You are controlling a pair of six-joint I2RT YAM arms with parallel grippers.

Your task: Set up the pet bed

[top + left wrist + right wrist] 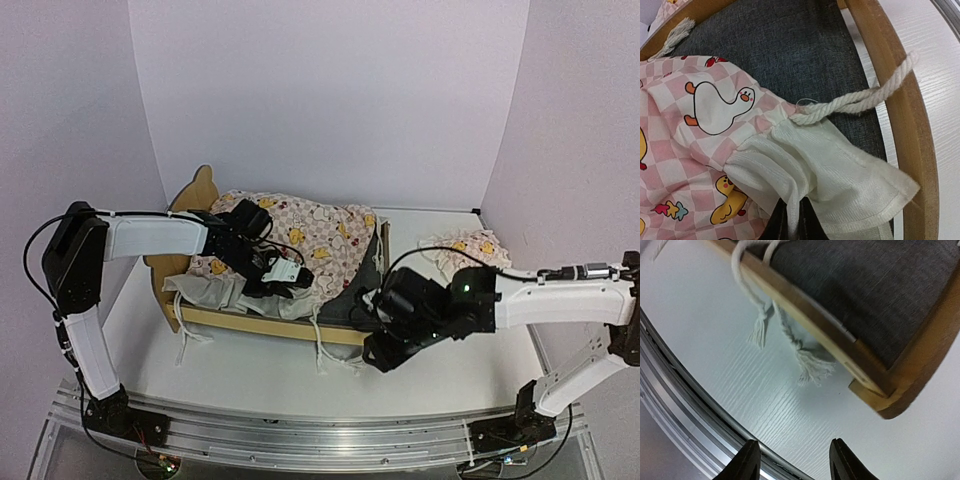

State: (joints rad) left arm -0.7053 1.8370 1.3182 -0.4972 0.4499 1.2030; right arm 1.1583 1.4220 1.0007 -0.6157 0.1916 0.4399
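The pet bed (pixel 262 325) is a light-wood frame with a bear-ear headboard at the left and a dark grey base (pixel 790 50). A pink checked duck quilt (pixel 305 235) lies bunched over its far and left parts. My left gripper (pixel 262 285) hangs over the middle of the bed's near side. In the left wrist view it (pixel 792 227) is shut on the quilt's cream ruffle (pixel 820 175). My right gripper (pixel 380 352) hovers over the table beside the bed's near right corner (pixel 880 390). It (pixel 795 462) is open, with nothing between its fingers.
A small matching pillow (pixel 465 245) lies on the table (pixel 250 365) to the right of the bed. White rope ties (pixel 810 365) hang over the bed's near rail onto the table. Another rope (pixel 850 102) drapes over the wooden side. A metal rail (pixel 300 435) edges the table's front.
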